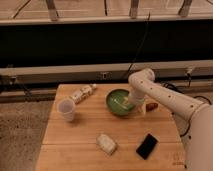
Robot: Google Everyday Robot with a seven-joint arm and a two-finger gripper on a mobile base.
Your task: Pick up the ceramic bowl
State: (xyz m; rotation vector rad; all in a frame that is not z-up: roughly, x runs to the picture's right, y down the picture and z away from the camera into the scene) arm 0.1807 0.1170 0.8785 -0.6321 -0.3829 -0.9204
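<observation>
The ceramic bowl (pixel 118 101) is round, shallow and glossy green, standing on the wooden table (pixel 85 135) right of centre toward the back. My white arm reaches in from the right. My gripper (pixel 134 104) is down at the bowl's right rim, touching or just over it. The translucent white plastic cup (pixel 66 109) stands upright at the table's left.
A small bottle or packet (pixel 82 93) lies at the back left of the bowl. A white wrapped item (pixel 106 143) lies near the front centre. A black phone (pixel 147 146) lies at the front right. A reddish-brown item (pixel 151 106) lies right of the gripper. A dark wall runs behind.
</observation>
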